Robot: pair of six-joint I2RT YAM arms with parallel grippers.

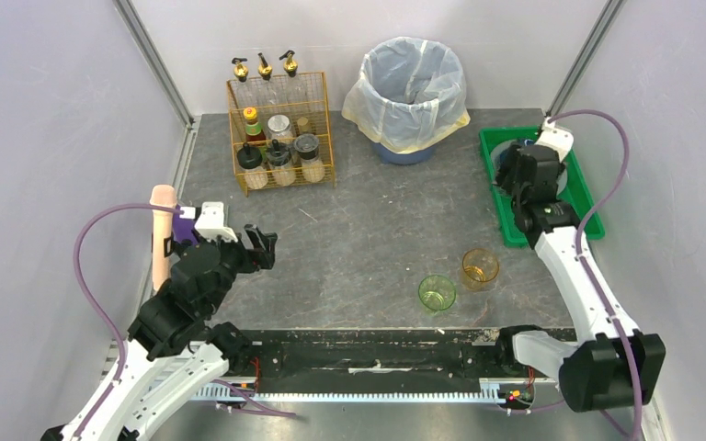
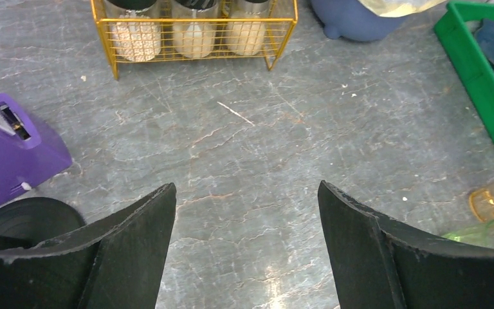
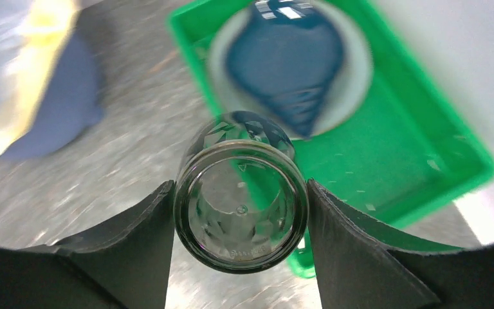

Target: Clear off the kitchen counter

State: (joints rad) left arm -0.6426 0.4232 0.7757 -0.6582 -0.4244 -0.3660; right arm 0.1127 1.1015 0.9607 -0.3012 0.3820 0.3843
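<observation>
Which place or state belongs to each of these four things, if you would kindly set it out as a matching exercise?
Things:
1. clear glass tumbler
2. small green transparent glass cup
3. round blue bin lined with a pale plastic bag
4. left end effector

Places or states:
a. at the far edge of the dark grey kitchen counter, to the right of the gold wire rack
b. open, holding nothing
c. gripped in the right end effector
d. standing on the counter beside the amber glass cup

Pairs: 1-c, 2-d, 3-a, 4-b
</observation>
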